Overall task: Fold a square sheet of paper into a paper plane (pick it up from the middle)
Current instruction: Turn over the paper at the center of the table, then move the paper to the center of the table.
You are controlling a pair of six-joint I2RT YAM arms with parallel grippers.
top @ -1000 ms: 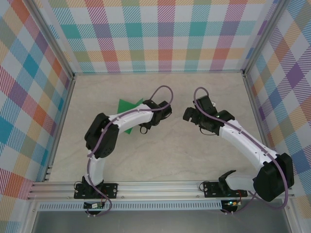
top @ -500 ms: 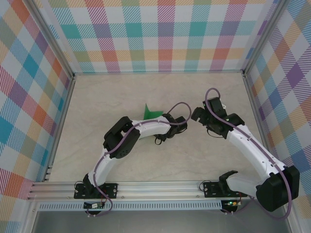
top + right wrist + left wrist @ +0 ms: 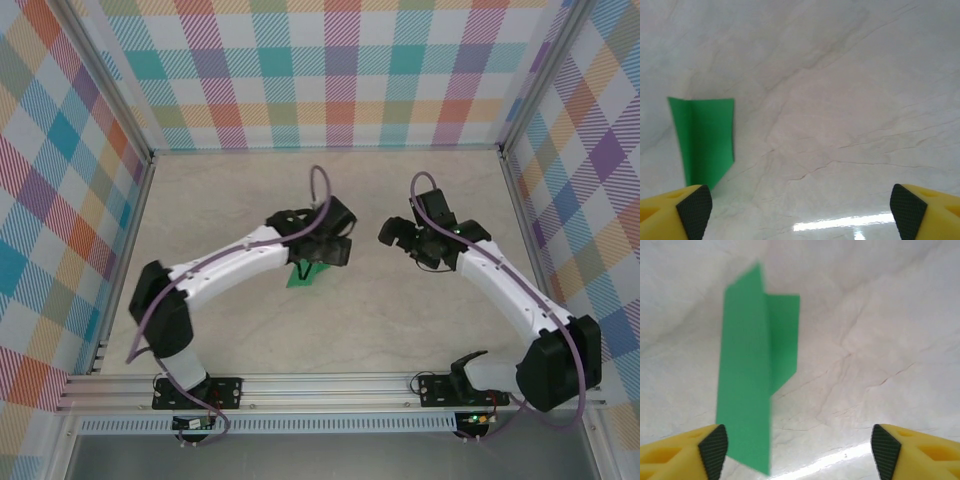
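Note:
The bright-green sheet of paper (image 3: 303,273) lies on the table's middle, folded into a narrow shape with a long central crease. The white left arm partly covers it from above. My left gripper (image 3: 325,246) hovers just behind it with jaws wide apart. In the left wrist view the folded paper (image 3: 750,370) reaches down beside the left pad (image 3: 714,449), and nothing sits between the pads of the left gripper (image 3: 799,450). My right gripper (image 3: 400,237) stands open to the right. Its wrist view has the paper (image 3: 705,140) at the left, clear of the right gripper (image 3: 802,210).
The marble-patterned tabletop (image 3: 400,310) is bare in front and to the right. Checked walls (image 3: 330,70) and aluminium rails close off the back and both sides. Both arm bases are bolted to the front rail (image 3: 330,385).
The left arm swung right, carrying the paper from the left to the middle. Its jaws then opened and let the paper go. The right gripper shifted only slightly.

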